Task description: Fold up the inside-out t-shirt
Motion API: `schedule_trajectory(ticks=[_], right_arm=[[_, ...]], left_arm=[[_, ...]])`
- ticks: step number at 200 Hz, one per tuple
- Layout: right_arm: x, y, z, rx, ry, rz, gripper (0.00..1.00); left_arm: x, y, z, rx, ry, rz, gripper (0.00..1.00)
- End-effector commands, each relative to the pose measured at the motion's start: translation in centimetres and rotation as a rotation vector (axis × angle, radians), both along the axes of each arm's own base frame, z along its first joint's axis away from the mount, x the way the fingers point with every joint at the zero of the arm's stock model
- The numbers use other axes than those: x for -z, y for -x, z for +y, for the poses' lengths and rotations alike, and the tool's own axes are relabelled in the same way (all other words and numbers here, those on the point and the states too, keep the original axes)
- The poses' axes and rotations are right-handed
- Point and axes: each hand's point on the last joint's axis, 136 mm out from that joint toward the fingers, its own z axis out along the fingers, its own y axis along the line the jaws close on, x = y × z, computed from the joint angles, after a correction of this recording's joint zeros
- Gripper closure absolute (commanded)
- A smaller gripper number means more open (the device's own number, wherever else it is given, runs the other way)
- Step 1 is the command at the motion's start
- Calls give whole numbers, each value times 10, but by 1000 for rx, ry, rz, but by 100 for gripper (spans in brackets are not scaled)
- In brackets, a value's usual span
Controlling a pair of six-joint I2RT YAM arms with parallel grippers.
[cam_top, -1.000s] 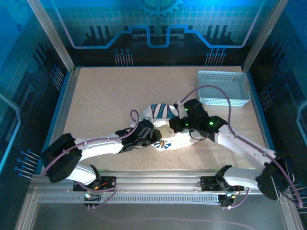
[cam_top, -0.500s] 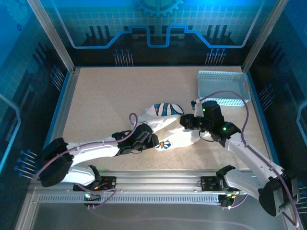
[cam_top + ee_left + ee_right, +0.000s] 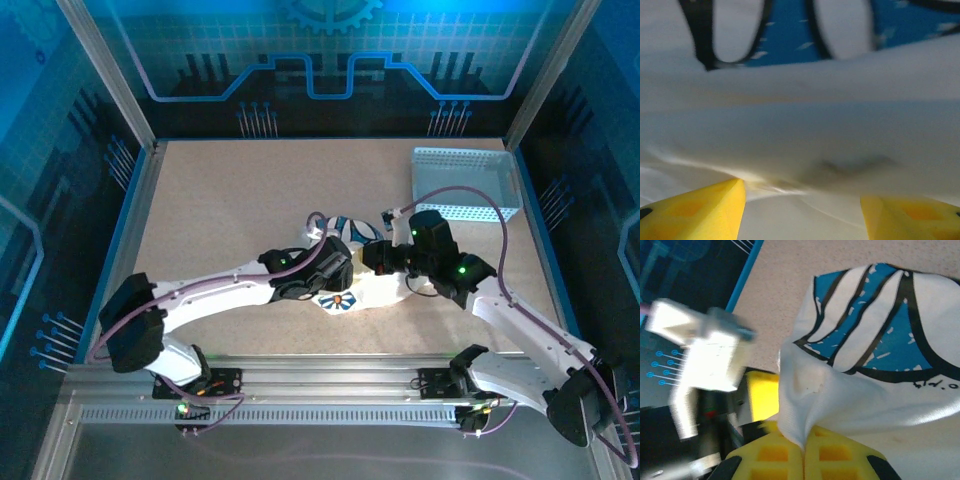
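T-shirt point(image 3: 372, 290) lies bunched between our arms; our right gripper point(image 3: 804, 450) pinches its edge, our left gripper point(image 3: 802, 200) gapes wide, cloth seemingly at twelve o'clock.

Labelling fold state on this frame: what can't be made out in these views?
Top external: the left arm and right arm cover most of the t-shirt; its outline and folds are hidden.
Left wrist: cloth too close, blurred; left tool open, fingers cut off by the bottom edge; contact with cloth unclear.
Right wrist: right tool pinches the t-shirt, fingers cut off by the bottom edge; blurred white part at left, unidentifiable.
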Motion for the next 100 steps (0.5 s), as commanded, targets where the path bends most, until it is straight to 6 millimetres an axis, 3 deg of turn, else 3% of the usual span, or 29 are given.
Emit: schedule_trajectory(ticks=[1,24,45,70,100], right_arm=[[-29,4,7,-36,-35,-69,100],[-38,11,10,-64,-52,-77,100],[-41,17,13,-91,-69,-72,100],[-34,17,10,-83,-43,-63,100],[-5,-4,-14,38,41,2,100]], left_arm=[[-19,-23,22,-60,-106,-110,32],[-23,-38,40,-123,-191,-164,25],[-21,-54,47,-153,-193,-168,24],[-16,-72,37,-115,-117,-155,34],[-7,-86,29,-80,-164,-147,53]])
